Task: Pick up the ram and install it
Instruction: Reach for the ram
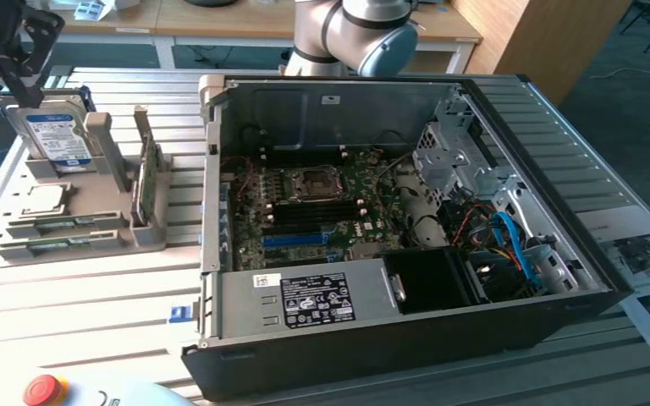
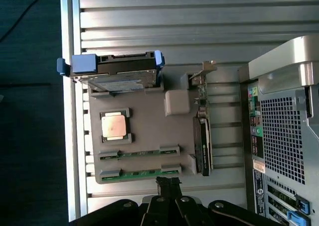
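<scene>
our tool point(image 1: 18, 85) hangs empty, fingers pressed together, above the hard drive point(image 1: 54, 135) at the exterior view's far left. the ram point(image 1: 60, 248) lies flat in the grey holder's point(image 1: 150, 238) nearest slot, nearer than the tool, its long axis running left to right. there is open room above it, and the pc case point(image 1: 415, 338) stands off to the right.

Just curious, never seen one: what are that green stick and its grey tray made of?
The ram looks like matte green circuit board, its thin edge showing green laminate. The tray seems matte grey plastic: even colour, blocky moulded shapes, no shine.
</scene>
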Controlling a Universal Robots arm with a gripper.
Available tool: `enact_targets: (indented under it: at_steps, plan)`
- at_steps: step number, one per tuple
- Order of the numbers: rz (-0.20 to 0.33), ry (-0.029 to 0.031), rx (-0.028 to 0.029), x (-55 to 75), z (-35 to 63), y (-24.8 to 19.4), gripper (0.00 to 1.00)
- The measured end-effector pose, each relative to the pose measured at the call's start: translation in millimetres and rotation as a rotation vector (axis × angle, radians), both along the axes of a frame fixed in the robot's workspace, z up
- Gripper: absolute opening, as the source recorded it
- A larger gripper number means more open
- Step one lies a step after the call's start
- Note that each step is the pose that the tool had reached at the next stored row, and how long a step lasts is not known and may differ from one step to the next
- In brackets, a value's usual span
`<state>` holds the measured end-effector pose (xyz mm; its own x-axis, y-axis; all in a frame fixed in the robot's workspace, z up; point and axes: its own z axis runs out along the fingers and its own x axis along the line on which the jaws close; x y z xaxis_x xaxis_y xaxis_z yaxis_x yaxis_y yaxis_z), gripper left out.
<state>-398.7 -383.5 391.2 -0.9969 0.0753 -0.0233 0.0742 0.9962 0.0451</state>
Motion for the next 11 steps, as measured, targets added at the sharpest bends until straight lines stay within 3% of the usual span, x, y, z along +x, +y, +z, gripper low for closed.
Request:
enact_targets:
  at_steps: [7, 11]
  plan:
    - [0.0, 0.0, -0.0001, -18.6, -0.1, 0.5, 0.1]
    - [0.0, -0.0001, 0.0, -19.2, -0.1, 0.5, 0.1]
